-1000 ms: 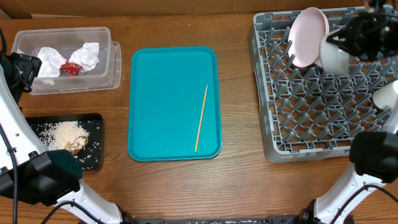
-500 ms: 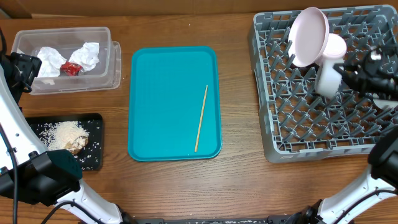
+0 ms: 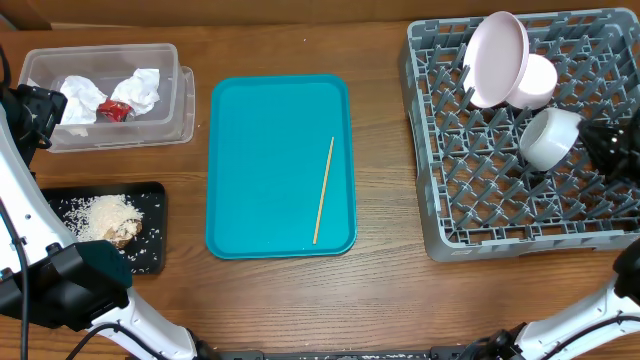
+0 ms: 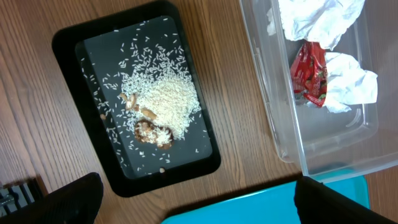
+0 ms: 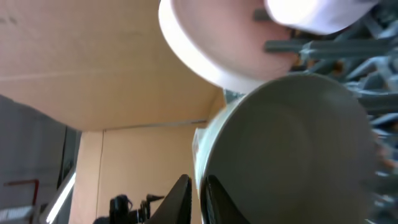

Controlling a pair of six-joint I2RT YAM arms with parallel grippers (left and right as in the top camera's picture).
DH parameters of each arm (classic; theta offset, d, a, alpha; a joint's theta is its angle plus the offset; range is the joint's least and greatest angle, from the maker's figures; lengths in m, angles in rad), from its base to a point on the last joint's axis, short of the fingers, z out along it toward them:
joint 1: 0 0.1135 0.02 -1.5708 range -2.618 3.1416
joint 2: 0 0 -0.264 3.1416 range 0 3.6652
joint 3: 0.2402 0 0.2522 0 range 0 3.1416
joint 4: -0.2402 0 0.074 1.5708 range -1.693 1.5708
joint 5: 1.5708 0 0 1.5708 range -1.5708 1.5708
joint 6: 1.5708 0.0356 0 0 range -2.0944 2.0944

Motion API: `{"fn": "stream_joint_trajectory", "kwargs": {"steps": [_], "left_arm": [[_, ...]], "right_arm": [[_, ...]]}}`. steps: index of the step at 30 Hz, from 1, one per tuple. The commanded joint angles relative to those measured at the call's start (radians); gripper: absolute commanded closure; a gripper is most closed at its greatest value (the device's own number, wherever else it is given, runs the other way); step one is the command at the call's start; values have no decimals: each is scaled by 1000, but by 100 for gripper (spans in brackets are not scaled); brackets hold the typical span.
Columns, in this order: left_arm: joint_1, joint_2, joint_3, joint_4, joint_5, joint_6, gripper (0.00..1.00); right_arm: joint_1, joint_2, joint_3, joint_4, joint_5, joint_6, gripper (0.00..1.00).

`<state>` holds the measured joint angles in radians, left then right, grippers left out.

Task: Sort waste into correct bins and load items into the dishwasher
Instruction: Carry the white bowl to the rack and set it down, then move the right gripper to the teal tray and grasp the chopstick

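The grey dish rack stands at the right. A whitish-pink plate stands upright in it, with a small white cup leaning against it. My right gripper is opening to let go of the rim of a pale bowl, which rests tilted in the middle of the rack. In the right wrist view the fingers are at the bowl's rim, with the plate behind. My left gripper is open and empty above the table at the far left, near the black tray.
The clear tub at the top left holds white napkins and a red wrapper. The black tray holds rice and brown scraps. The teal tray holds a thin wooden stick.
My right gripper has carried the bowl away from the plate and cup, down and to the right over the rack. The left arm has not moved.
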<state>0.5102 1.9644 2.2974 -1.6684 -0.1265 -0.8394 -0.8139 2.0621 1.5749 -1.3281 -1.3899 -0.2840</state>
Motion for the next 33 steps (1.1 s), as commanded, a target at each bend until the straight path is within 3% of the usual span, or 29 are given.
{"fn": "stream_joint_trajectory", "kwargs": {"steps": [1,15,17,21,27,33], "left_arm": [[-6,10,0,1,1,-13,0],[-7,10,0,1,0,-13,0],[-6,10,0,1,0,-13,0],[-7,10,0,1,0,-13,0],[-6,10,0,1,0,-13,0],[-6,10,0,1,1,-13,0]], "right_arm": [[-41,-3,-3,0,60,10,86],[-151,-53,48,-32,151,106,86],[-152,-98,49,-30,217,107,86],[-127,-204,49,36,407,241,86],[30,-387,49,114,657,377,86],[366,-539,49,153,888,493,83]]}}
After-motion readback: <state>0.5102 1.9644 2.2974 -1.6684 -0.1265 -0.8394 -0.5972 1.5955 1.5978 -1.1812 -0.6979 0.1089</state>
